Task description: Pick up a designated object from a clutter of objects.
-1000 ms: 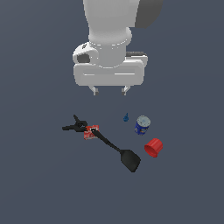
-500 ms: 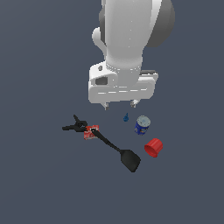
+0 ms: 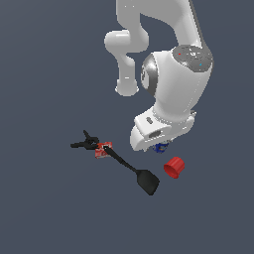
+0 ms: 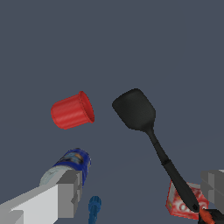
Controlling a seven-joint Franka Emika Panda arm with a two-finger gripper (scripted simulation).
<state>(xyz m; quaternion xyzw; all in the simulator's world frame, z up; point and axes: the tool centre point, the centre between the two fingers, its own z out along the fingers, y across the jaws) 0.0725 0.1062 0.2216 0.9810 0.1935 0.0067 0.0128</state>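
The red cup (image 3: 174, 167) lies on its side at the exterior view's right of the black spatula (image 3: 141, 177), apart from it. The gripper (image 4: 142, 192) hangs with jaws spread wide, empty, above the blue-and-white can (image 4: 68, 168).

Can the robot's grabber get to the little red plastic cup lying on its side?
Probably yes. The small red plastic cup lies alone, apart from the black spatula and the blue-and-white can, with nothing covering it. The gripper is open and empty.
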